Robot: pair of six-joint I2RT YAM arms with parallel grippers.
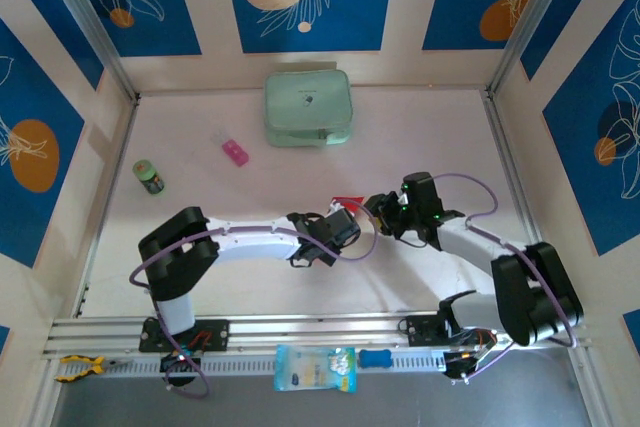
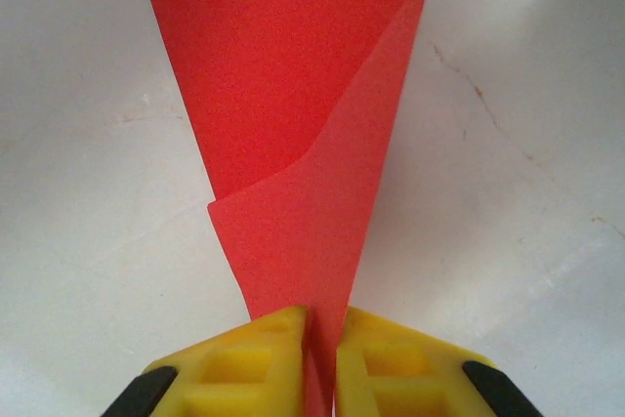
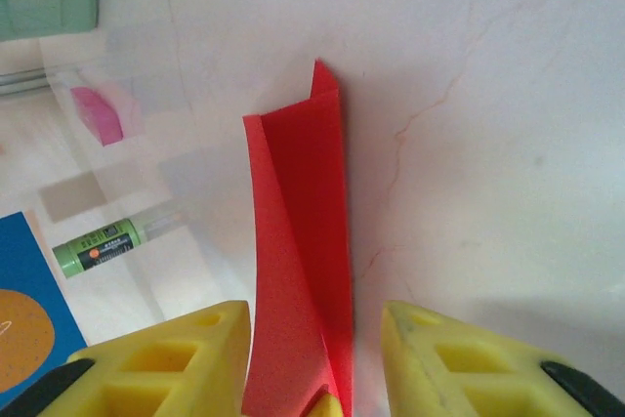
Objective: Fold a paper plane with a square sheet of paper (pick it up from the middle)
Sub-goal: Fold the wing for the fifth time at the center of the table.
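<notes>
The red sheet of paper [image 1: 347, 197], folded narrow, is at the middle of the tabletop [image 1: 430, 137], between the two arms. The left fingers [image 2: 264, 354] are nearly closed on one end of it. The right fingers [image 3: 186, 358] stand apart, with the paper's other end out beyond their tips. A green case [image 1: 307, 107] lies well behind.

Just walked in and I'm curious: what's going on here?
Two robot arms are folding a red paper mid-table. The left gripper is nearly shut on its narrow folded end. The right gripper stands open, fingers either side of the paper without clamping it. The paper has lengthwise folds but is no finished plane yet. A pale green case and pink block sit farther back.
</notes>
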